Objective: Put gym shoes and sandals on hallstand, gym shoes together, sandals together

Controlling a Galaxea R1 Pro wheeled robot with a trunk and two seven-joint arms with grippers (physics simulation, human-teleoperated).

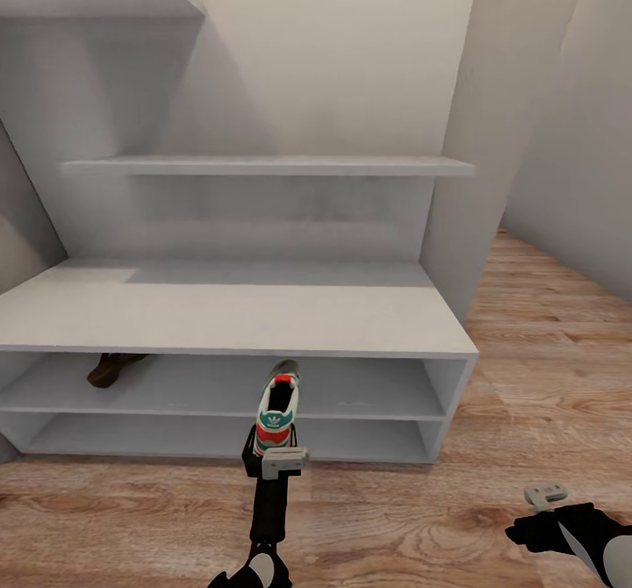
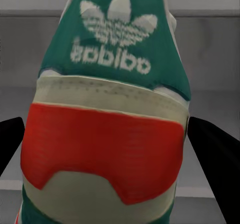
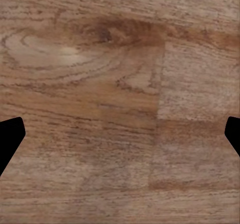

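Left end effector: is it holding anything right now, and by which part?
Yes. The left end effector holds a gym shoe by its heel end, toe pointing into the hallstand. The right end effector holds nothing, open over the floor.

Left arm extended forward at centre, its gripper [image 1: 279, 448] closed on the heel of a gym shoe [image 1: 278, 417] — black fingers [image 2: 212, 159] flank the heel in the left wrist view. Right arm low at the right, its gripper [image 1: 546, 495] pointing down, fingers [image 3: 9, 139] spread — holding nothing.
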